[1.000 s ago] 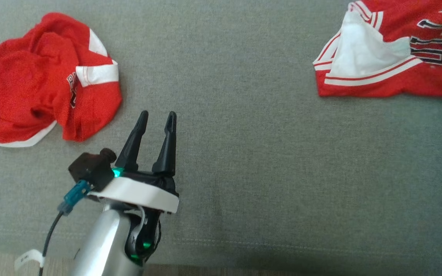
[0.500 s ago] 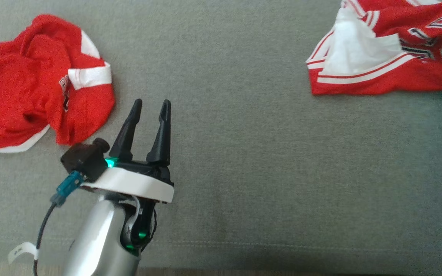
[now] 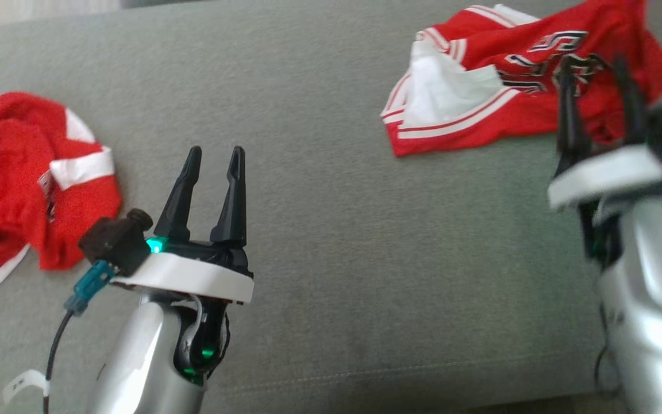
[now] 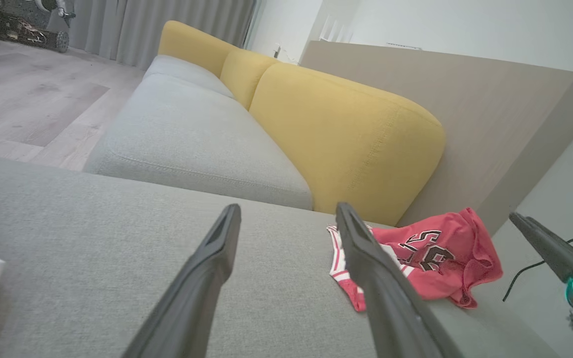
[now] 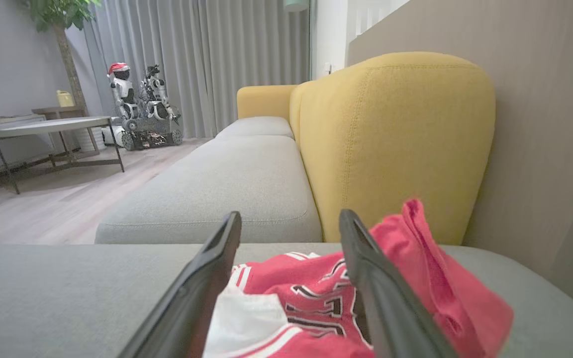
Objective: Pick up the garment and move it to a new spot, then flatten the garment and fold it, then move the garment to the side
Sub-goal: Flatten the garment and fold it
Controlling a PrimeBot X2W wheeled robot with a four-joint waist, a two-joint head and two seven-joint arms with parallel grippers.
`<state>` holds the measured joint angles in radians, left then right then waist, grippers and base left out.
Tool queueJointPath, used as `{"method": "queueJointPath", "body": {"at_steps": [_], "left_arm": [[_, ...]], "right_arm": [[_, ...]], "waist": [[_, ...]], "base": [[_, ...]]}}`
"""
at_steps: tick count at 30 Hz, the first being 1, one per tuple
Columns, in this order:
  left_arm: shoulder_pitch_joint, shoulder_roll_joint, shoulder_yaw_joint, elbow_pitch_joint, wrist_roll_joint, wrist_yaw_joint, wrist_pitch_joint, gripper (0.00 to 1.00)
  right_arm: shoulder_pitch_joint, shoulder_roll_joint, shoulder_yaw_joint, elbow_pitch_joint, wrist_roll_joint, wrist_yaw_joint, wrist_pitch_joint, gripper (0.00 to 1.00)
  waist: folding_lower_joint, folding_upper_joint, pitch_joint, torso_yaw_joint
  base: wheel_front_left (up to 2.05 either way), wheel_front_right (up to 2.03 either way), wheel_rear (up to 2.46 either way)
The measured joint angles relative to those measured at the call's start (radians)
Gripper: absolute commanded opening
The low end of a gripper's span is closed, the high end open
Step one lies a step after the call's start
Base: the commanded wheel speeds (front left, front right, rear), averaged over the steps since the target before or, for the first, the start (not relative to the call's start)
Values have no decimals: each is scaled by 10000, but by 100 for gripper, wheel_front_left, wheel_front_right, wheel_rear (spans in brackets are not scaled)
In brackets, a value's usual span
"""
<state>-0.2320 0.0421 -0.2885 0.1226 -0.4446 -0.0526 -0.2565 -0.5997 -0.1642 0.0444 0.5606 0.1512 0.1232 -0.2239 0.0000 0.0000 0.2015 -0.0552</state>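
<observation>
Grey sofa cushion (image 3: pixel 331 259) spreads across the foreground. At seven o'clock the left gripper (image 3: pixel 215 152) hangs spread and empty. A crumpled red shirt (image 3: pixel 15 184) lies at nine. At three the right gripper (image 3: pixel 592 69) has just sprung apart, freeing the red basketball jersey (image 3: pixel 480 129), which lies rumpled at one o'clock beneath its parted fingertips. Relocation looks done; flattening comes next.

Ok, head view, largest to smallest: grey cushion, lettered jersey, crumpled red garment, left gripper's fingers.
1. grey cushion
2. lettered jersey
3. crumpled red garment, looks near-equal; bunched and cut by the frame edge, so unsure
4. fingers of the left gripper, smallest
</observation>
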Motion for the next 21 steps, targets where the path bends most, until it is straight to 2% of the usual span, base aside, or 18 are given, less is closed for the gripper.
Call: {"method": "queueJointPath", "body": {"at_steps": [6, 8, 15, 21], "left_arm": [[2, 2, 79, 58, -69, 10, 0, 100], [2, 2, 138, 119, -69, 8, 0, 100], [-330, 2, 38, 951, 380, -61, 0, 100], [-2058, -12, -614, 2497, 663, -192, 0, 100]], "right_arm": [[2704, 581, 299, -2506, 336, 0, -171, 100], [3131, 725, 324, -2932, 441, 0, -174, 100], [3450, 903, 489, -3707, 437, 0, -194, 100], [3445, 1001, 690, -4063, 435, 0, -178, 100]], "waist": [[0, 0, -172, -604], [0, 0, -161, -764], [0, 0, 73, -1443], [0, 0, 584, -2147]], "base": [[0, 0, 0], [0, 0, 0], [0, 0, 0], [0, 0, 0]]}}
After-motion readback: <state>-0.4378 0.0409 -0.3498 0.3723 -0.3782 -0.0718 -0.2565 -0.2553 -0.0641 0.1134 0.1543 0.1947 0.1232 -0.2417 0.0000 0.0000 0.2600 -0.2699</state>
